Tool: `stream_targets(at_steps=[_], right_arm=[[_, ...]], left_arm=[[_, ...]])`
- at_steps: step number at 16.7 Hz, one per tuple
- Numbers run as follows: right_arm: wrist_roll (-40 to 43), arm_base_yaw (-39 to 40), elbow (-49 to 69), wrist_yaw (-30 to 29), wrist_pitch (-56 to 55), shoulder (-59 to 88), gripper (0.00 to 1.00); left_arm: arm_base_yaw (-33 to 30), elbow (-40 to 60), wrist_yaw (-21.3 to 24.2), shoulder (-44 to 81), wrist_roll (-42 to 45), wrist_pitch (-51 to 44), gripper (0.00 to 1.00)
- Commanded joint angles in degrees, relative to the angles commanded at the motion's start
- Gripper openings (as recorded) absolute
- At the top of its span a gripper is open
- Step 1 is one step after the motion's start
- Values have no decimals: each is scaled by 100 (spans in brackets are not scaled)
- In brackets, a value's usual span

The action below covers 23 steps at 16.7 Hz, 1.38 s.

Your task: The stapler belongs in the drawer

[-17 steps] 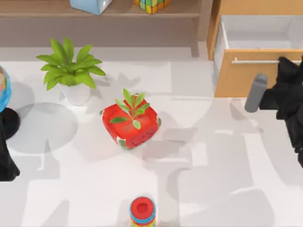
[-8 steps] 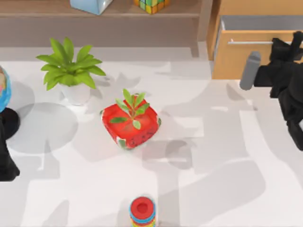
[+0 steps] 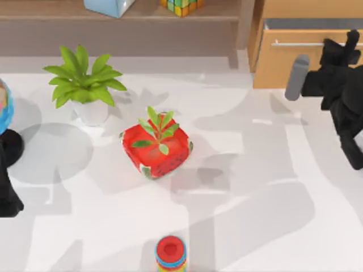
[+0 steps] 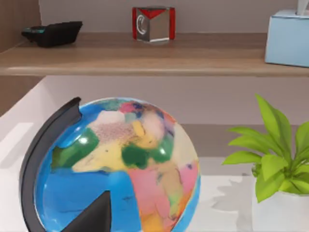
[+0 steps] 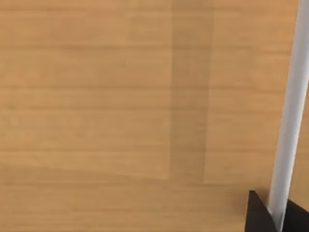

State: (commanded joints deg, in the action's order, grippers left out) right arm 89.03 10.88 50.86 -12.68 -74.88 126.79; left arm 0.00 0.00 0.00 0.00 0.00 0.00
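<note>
Well, the red and silver box on the shelf is showing a white curly mark, but it is too small to read.

The drawer is sitting at the back right of the tabletop, and it is nearly shut now. A second ago it was pulled far out and its white inside was showing. Now just a thin grey strip is peeking out behind the wooden front. The silver handle has gone back with it.

The right arm is reaching toward the back, farther than it was before. The right gripper is sitting right at the handle, partway along it. The right wrist view is looking straight at the tan drawer front, with the handle bar running along one side and a black tip touching it. It is not possible to tell if the right gripper is spread or pinching the bar.

The left arm is resting at the left edge of the tabletop, by the globe, just as before. Whether its gripper is spread or pressed together cannot be told.
</note>
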Motion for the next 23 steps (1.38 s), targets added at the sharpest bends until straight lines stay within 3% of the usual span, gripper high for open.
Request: stream_targets(at_steps=[5,10,23], right_arm=[[1,-136,1129,113,603,460,0],[-14,-150,1238,136,695,507,0],[-14,-150,1238,136,695,507,98]], left_arm=[[0,0,0,0,0,0,100],[0,0,0,0,0,0,100],[0,0,0,0,0,0,100]])
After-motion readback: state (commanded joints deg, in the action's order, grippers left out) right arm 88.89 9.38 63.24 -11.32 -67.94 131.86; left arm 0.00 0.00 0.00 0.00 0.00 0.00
